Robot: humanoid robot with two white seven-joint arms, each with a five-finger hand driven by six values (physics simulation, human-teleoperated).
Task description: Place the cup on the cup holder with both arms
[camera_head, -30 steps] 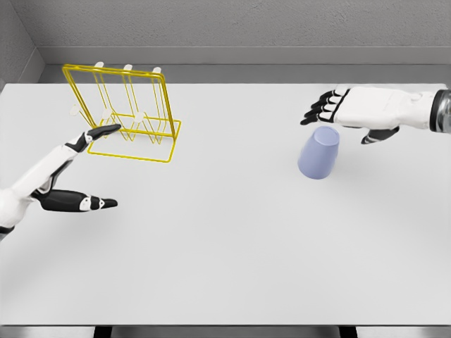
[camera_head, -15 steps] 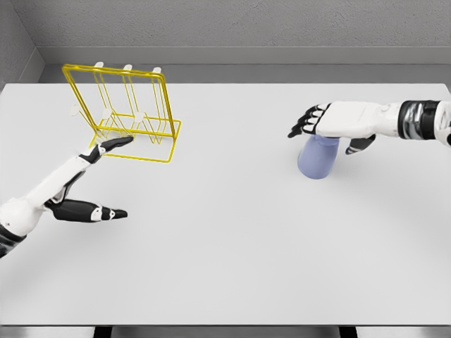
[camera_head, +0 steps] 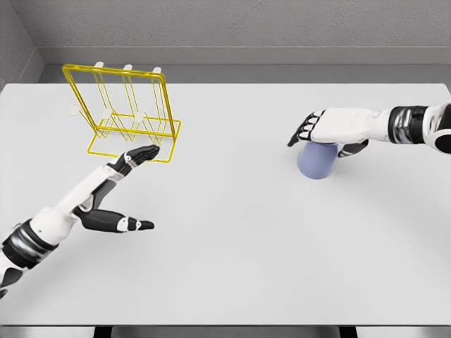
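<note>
Compared with half a second ago, your right hand [camera_head: 330, 129] has come lower over the cup [camera_head: 318, 160], so that the palm now lies across its upturned base and hides more of it. Your left hand [camera_head: 113, 191] has also moved: it has slid forward and rightward over the table [camera_head: 232, 239], and its fingertips now reach close to the front right corner of the cup holder [camera_head: 127, 113], where before they lay farther left over the rack's base.

The right hand's fingers are loosely curved and point left past the cup's far side, while the thumb shows on the near right side; you can't tell whether they press the cup's wall, and nothing shows a closed grasp. The left hand is spread flat, fingers straight, thumb held well out toward the right, holding nothing.

The lavender cup stands upside down on the table's right part, well apart from the yellow wire rack at the far left.
</note>
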